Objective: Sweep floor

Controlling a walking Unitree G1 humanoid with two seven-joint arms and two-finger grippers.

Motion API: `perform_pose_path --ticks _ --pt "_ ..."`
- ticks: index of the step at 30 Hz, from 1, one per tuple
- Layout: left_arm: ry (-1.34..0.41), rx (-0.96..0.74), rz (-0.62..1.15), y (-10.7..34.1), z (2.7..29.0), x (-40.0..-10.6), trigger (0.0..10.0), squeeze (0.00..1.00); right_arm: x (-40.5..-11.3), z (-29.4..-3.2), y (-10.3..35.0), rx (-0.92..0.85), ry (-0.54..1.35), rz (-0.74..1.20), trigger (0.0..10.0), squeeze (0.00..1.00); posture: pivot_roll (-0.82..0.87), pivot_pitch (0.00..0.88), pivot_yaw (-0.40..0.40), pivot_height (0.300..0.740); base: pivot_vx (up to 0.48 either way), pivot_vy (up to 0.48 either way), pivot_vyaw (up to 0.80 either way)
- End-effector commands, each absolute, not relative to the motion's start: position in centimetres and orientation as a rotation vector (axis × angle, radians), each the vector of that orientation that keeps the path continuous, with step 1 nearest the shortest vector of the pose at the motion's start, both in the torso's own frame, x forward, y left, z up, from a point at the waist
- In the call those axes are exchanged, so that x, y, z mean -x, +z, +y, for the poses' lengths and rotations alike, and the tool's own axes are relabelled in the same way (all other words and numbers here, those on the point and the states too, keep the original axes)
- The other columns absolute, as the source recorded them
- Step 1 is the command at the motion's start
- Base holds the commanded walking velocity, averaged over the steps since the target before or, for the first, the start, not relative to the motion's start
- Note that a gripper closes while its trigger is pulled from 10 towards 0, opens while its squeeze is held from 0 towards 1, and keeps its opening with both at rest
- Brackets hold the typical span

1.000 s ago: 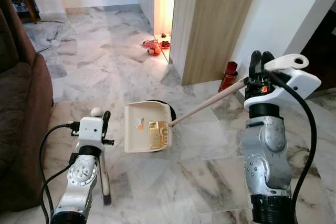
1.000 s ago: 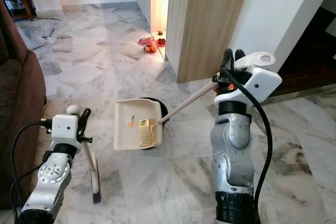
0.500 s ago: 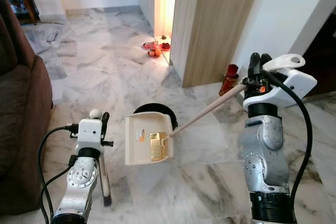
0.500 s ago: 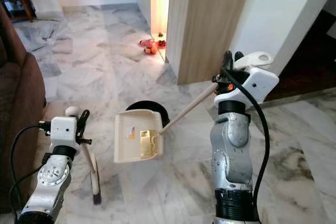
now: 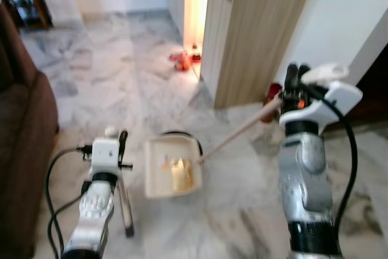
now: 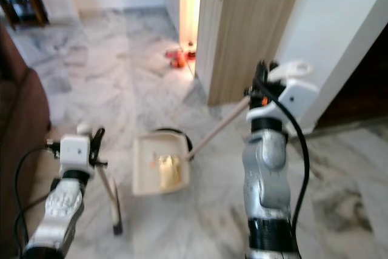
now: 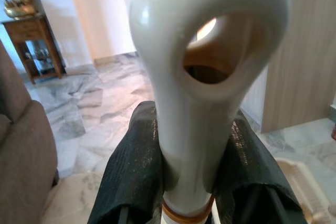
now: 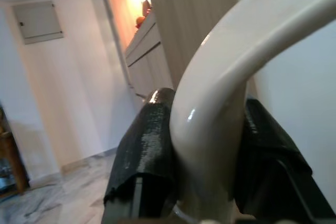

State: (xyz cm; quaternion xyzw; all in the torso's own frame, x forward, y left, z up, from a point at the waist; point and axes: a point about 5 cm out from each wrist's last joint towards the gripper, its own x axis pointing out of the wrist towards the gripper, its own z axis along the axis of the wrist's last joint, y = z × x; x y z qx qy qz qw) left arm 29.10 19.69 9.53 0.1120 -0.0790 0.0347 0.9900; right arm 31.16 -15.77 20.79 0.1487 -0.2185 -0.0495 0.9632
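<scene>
A cream dustpan (image 5: 173,168) hangs low over the marble floor in front of me, with yellow debris (image 5: 179,174) in its tray. Its long pale handle (image 5: 242,128) slants up to my right gripper (image 5: 294,76), which is shut on the handle's white looped end (image 8: 220,72). My left gripper (image 5: 121,142) is shut on the white top of a small broom (image 7: 199,51). The broom's stick runs down to its dark brush tip (image 5: 129,232) on the floor, left of the dustpan. The head views are blurred.
A black round object (image 5: 176,135) sits on the floor just behind the dustpan. A brown sofa (image 5: 21,150) fills the left side. A wooden cabinet (image 5: 260,28) stands ahead on the right, with red items (image 5: 182,59) and a red bottle (image 5: 274,92) at its base.
The whole picture has shifted and blurred, so the camera moved. The dustpan has drawn slightly nearer me, showing only the rim of the black round object. Both grippers keep their holds.
</scene>
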Motion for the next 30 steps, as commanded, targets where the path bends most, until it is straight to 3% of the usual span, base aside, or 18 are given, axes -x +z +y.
perform_pose_path --ticks 1,10,16,30 --pt "0.086 -0.257 -0.221 10.86 20.20 -29.31 10.0 0.00 -30.84 -15.18 23.33 -0.352 -0.065 -0.563 10.0 0.00 0.06 0.000 -0.054 0.740 0.371 0.000 0.00" --pt "0.093 -0.259 -0.226 10.94 20.28 -29.27 10.0 0.00 -30.84 -14.98 23.41 -0.342 -0.056 -0.568 10.0 0.00 0.06 0.000 -0.053 0.740 0.371 0.000 0.00" --pt "0.100 -0.261 -0.226 10.97 20.41 -29.21 10.0 0.00 -30.84 -14.71 23.39 -0.338 -0.041 -0.569 10.0 0.00 0.06 0.000 -0.054 0.740 0.368 0.000 0.73" --pt "0.106 -0.263 -0.228 11.01 20.49 -29.19 10.0 0.00 -30.91 -14.53 23.26 -0.351 -0.029 -0.562 10.0 0.00 0.06 0.000 -0.054 0.740 0.371 0.000 0.00"
